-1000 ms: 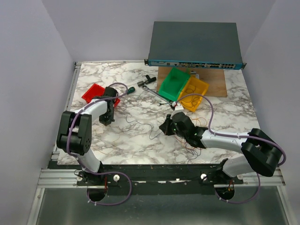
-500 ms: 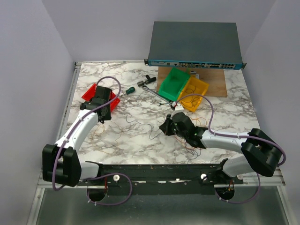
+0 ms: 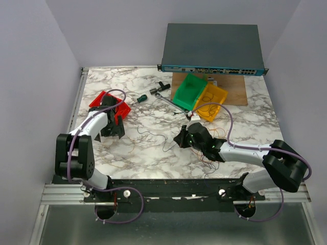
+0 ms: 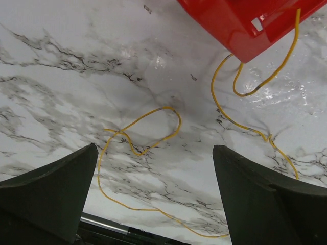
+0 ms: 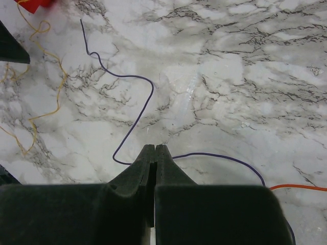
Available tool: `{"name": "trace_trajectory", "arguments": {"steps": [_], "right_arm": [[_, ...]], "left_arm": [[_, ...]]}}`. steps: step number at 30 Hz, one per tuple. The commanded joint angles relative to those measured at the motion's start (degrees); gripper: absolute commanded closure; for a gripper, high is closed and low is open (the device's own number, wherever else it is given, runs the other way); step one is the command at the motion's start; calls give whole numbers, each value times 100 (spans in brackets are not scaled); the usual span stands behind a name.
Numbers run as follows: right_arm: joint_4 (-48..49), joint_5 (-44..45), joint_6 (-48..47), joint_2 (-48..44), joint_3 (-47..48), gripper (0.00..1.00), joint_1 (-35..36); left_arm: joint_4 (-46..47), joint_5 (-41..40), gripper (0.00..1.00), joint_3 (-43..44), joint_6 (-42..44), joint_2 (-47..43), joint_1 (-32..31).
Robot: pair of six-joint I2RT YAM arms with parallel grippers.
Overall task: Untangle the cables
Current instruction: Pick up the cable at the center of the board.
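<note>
The cables are thin wires spread over the marble table [image 3: 148, 81]. A yellow cable [image 4: 164, 108] loops on the marble below my left gripper [image 4: 154, 148], which stands open with nothing between its fingers. The same yellow cable [image 4: 213, 92] trails out of the red bin [image 4: 240, 25]. In the top view the left gripper [image 3: 113, 127] hangs just in front of the red bin [image 3: 102, 99]. My right gripper [image 5: 155, 147] is shut, and the dark purple cable [image 5: 148, 102] runs into its tips from both sides. Orange cable [image 5: 301, 188] lies to its right. More wires tangle beside the right arm [image 3: 212, 158].
A grey network switch [image 3: 212, 48] stands at the back. Green bin [image 3: 190, 91] and yellow bin [image 3: 212, 101] lean on a wooden board [image 3: 240, 94]. A wrench [image 3: 166, 101], a green-handled screwdriver [image 3: 140, 98] and a black tool [image 3: 162, 86] lie mid-table.
The left arm reached out to the red bin and drew back a little, and its jaws opened wide. The right arm has not moved.
</note>
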Motion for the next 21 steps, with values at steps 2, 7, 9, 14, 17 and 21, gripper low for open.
{"name": "trace_trajectory", "arguments": {"steps": [2,7,9,14,17,21], "right_arm": [[183,-85,51,-145,-104,99,33],[192,-57,33,-216,-152,99,35],[192,-54,25,-214,-155,99,35],[221,-34,20,-183,-152,99,31],[234,-6,20,-153,-151,99,36],[225,23,13,-163,-162,99,32]], "left_arm": [[32,508,1,102,-37,523,117],[1010,1492,15,-302,-48,582,236],[1031,1512,39,-321,-73,599,324],[1335,1463,100,-609,-85,-55,346],[1501,1420,100,-763,-135,-447,346],[1676,1497,100,-932,-170,-898,346]]}}
